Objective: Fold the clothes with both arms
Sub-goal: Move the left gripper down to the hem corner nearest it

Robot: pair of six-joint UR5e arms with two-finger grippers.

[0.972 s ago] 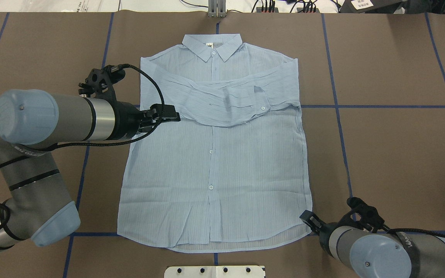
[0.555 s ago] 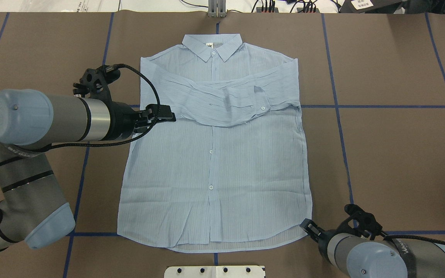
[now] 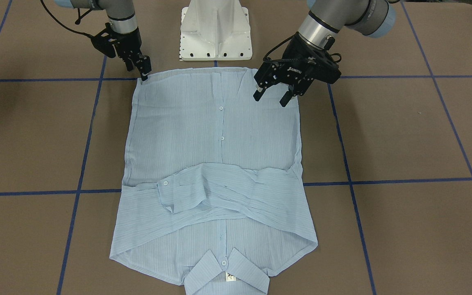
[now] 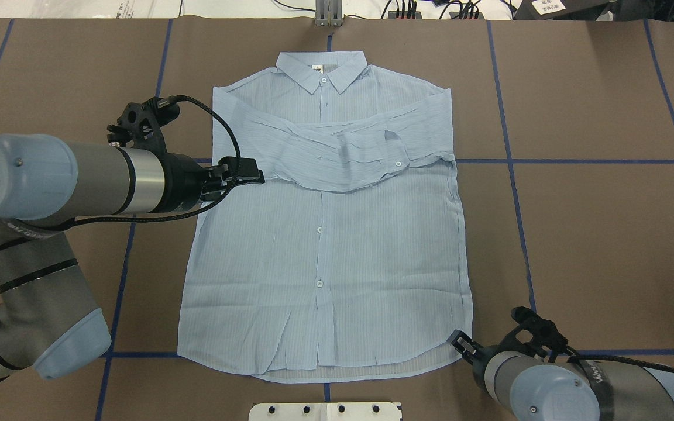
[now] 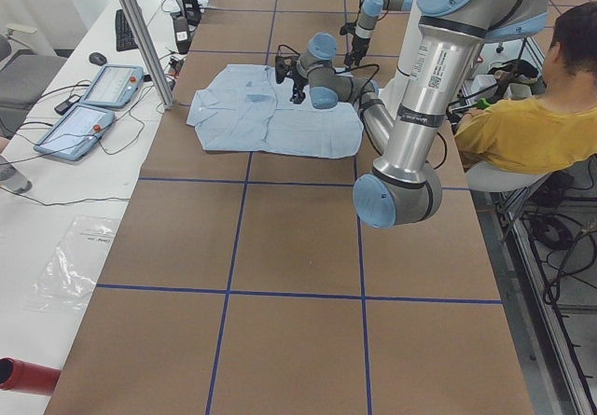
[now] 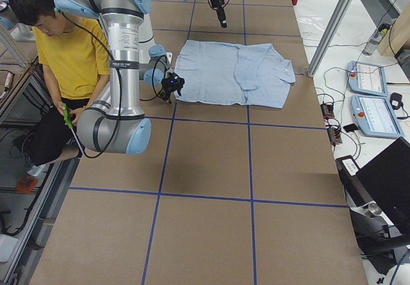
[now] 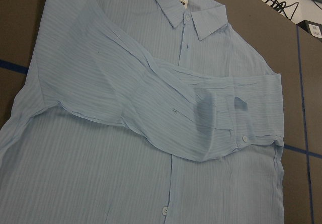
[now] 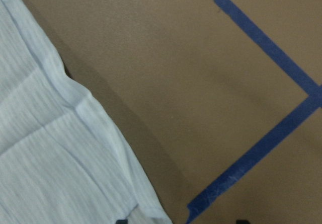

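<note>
The light blue striped shirt [image 4: 325, 245] lies flat and face up on the brown table, collar at the far side, both sleeves folded across the chest. It also shows in the front view [image 3: 215, 135] and the left wrist view [image 7: 151, 108]. My left gripper [image 4: 249, 172] hovers open over the shirt's left edge at sleeve height; the front view [image 3: 271, 97] shows its fingers apart and empty. My right gripper [image 4: 460, 340] is open at the near right hem corner [image 8: 50, 148], low by the cloth [image 3: 144, 71], holding nothing.
The white pedestal base [image 3: 215, 32] stands just in front of the shirt's hem. Blue tape lines [image 4: 509, 161] cross the brown table cover. A metal post [image 4: 328, 14] stands at the far edge. An operator in yellow [image 6: 64, 48] sits beside the robot. Tablets [image 5: 103, 84] lie on a side table.
My left gripper has held nearly still, staying open over the shirt. My right gripper has moved nearer the robot, down to the hem corner.
</note>
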